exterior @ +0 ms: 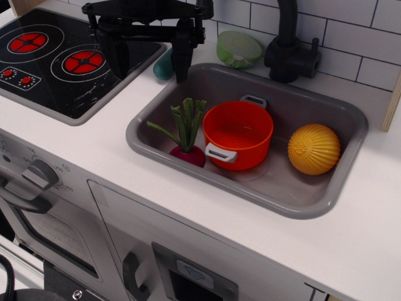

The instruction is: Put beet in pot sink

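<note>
The beet [187, 145] stands upright in the grey sink [313, 204], magenta bulb down and green stalks up, touching the left side of the orange pot [238, 135]. The pot sits in the middle of the sink and holds nothing. My black gripper [150, 59] hangs above the counter at the sink's back left corner, over the stove edge. Its two fingers are spread wide apart with nothing between them. It is well above and behind the beet.
A ribbed yellow ball [313, 148] lies in the sink to the right of the pot. A black stove top [56, 63] with red burners is at left. A green lidded object [238, 49] and a black faucet [289, 44] stand behind the sink. A teal object [164, 65] lies by the gripper.
</note>
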`<action>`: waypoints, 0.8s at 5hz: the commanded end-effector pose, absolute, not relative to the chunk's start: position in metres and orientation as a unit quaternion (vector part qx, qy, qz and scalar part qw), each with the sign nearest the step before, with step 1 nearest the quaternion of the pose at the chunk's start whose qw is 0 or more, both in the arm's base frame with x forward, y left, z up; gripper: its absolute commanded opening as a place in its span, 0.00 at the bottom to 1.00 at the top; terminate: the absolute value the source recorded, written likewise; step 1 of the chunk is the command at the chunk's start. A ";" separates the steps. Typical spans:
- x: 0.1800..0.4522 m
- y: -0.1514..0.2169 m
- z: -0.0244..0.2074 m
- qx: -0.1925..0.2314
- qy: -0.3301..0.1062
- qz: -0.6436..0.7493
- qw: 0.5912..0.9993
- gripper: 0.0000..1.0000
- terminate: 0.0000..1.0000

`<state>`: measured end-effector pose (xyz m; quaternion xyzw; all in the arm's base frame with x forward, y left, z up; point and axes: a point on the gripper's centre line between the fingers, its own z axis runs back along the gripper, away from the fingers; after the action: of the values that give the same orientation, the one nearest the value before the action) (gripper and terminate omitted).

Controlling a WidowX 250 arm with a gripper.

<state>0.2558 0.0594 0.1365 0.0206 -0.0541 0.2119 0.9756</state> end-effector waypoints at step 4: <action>0.302 0.071 0.102 0.010 -0.094 0.103 0.990 1.00 0.00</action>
<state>0.2951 0.0672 0.0882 0.0045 -0.0705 0.1021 0.9923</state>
